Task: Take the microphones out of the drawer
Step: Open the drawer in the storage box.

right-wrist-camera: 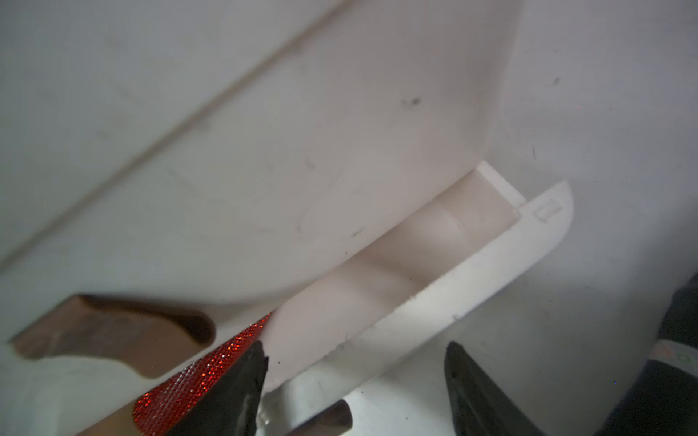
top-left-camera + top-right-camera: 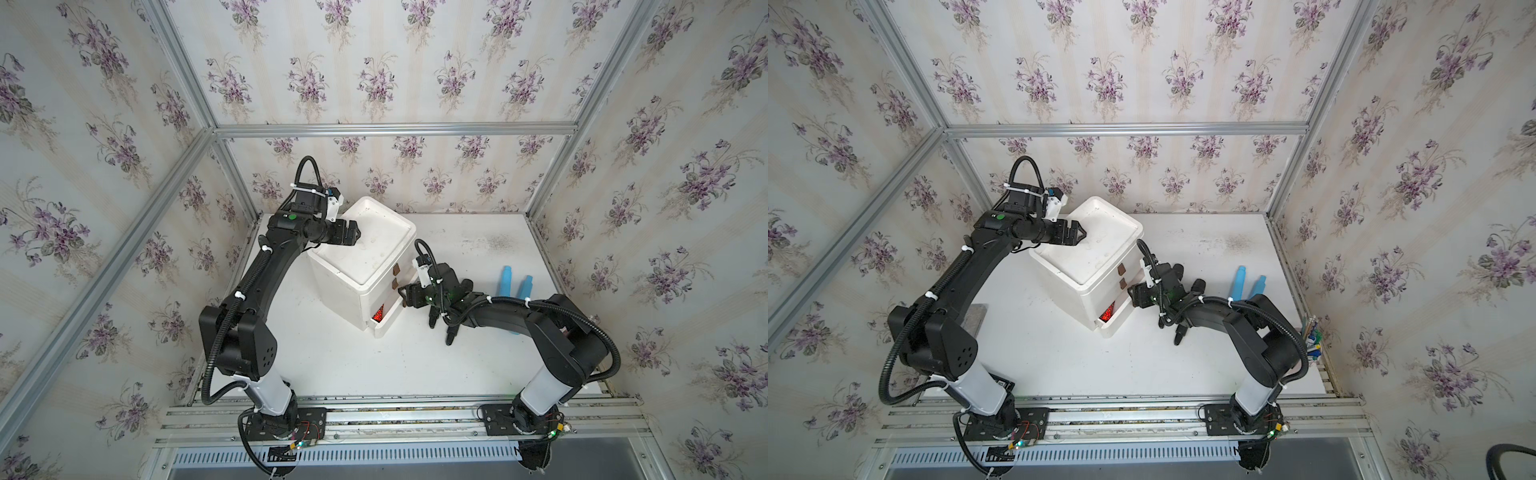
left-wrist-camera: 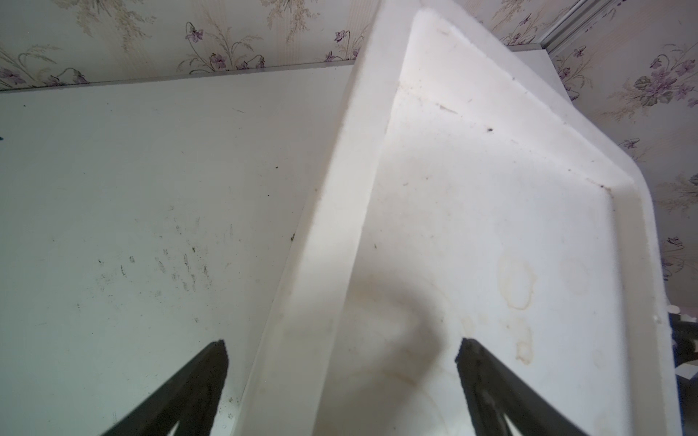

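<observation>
**Edges and clearance.** In both top views a white drawer unit [image 2: 345, 299] stood askew toward the rear of the white table [image 2: 332, 365], with bare tabletop in front of it and between the arms. Its bottom drawer [image 2: 388, 323] stood slightly out, leaving a narrow gap. The red glittering microphone [image 2: 379, 313] lay inside that gap. The right gripper [image 2: 402, 297] was at the drawer front, jaws parted and holding nothing. In the right wrist view its fingers [image 1: 241, 381] stood well apart, with the drawer's front lip [image 1: 453, 287] running between them. The left gripper [image 2: 356, 237] was spread wide over a corner of the unit's recessed top, straddling the raised rim [image 3: 340, 211] and gripping nothing.

**Hidden or unclear.** Only part of the microphone showed, and whether the right finger touched it could not be told. Two light blue objects [image 2: 508, 282] near the table's right edge were partly covered by the right arm, and what they were was unclear. Brown handles [image 2: 397, 270] marked the upper drawers; in the right wrist view another brown piece was cut off at the frame edge.

**Surface and room.** The tabletop was scuffed and speckled, and the unit's top bore faint ring stains [image 3: 517, 279]. Floral wallpaper [image 2: 415, 83] lined the walls inside an aluminium frame [image 2: 395, 129]. Both arms rose from a rail [image 2: 395, 409] at the table's front edge.
</observation>
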`<action>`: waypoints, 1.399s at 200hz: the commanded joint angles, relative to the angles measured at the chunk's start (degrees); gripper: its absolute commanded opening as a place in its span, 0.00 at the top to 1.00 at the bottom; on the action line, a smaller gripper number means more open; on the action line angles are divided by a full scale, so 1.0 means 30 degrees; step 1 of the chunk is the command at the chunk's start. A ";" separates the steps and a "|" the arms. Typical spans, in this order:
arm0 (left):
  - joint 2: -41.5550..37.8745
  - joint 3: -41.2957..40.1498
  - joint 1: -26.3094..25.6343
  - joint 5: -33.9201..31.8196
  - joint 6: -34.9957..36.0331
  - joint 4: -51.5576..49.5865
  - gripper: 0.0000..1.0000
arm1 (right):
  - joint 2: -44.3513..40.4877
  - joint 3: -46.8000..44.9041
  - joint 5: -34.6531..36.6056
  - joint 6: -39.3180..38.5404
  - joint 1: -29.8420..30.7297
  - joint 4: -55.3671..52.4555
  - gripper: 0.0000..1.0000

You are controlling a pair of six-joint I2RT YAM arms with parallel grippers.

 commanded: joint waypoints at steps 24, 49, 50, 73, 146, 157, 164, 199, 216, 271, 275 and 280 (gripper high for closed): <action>0.0139 -0.0250 0.0011 0.0352 -0.0304 -0.2535 0.03 | 0.0680 0.0992 0.3625 0.1498 0.0202 -0.5086 0.19; 0.0156 -0.0253 0.0021 0.0149 -0.0267 -0.2543 0.03 | 0.0240 0.0674 0.4577 0.1808 0.0174 -0.5957 0.15; 0.0162 -0.0266 0.0017 0.0152 -0.0252 -0.2550 0.03 | 0.0229 0.0660 0.4597 0.1808 0.0174 -0.5995 0.15; 0.0198 -0.0316 0.0012 -0.0176 -0.0213 -0.2586 0.03 | -0.0142 0.0580 0.5140 0.1775 0.0065 -0.6975 0.12; 0.0197 -0.0277 0.0013 -0.0740 -0.0066 -0.2730 0.03 | -0.2995 -0.2000 0.5445 0.1790 -0.1371 -0.7959 0.11; 0.0227 -0.0279 0.0013 -0.0728 -0.0062 -0.2737 0.03 | -0.3524 -0.2321 0.5667 0.1779 -0.1453 -0.8148 0.11; 0.0234 -0.0279 0.0013 -0.0717 -0.0070 -0.2761 0.03 | -0.3821 -0.2469 0.5807 0.1753 -0.1494 -0.8376 0.11; 0.0198 -0.0246 0.0020 -0.0723 -0.0084 -0.2735 0.03 | -0.4859 -0.2676 0.6232 0.1435 -0.1668 -0.9060 0.09; 0.0198 -0.0249 0.0017 -0.0698 -0.0077 -0.2790 0.03 | -0.4945 -0.2361 0.6429 0.1340 -0.1700 -0.9566 0.08; 0.0253 -0.0221 0.0032 -0.0566 -0.0091 -0.2770 0.03 | -0.4911 -0.1597 0.5127 0.1374 -0.1611 -0.9668 0.08; 0.0256 -0.0228 0.0026 -0.0546 -0.0091 -0.2764 0.03 | -0.4989 -0.1610 0.5236 0.1486 -0.1452 -0.9596 0.08; 0.0256 -0.0221 0.0025 -0.0487 -0.0091 -0.2789 0.03 | -0.5071 -0.1610 0.5509 0.1583 -0.1190 -0.9509 0.08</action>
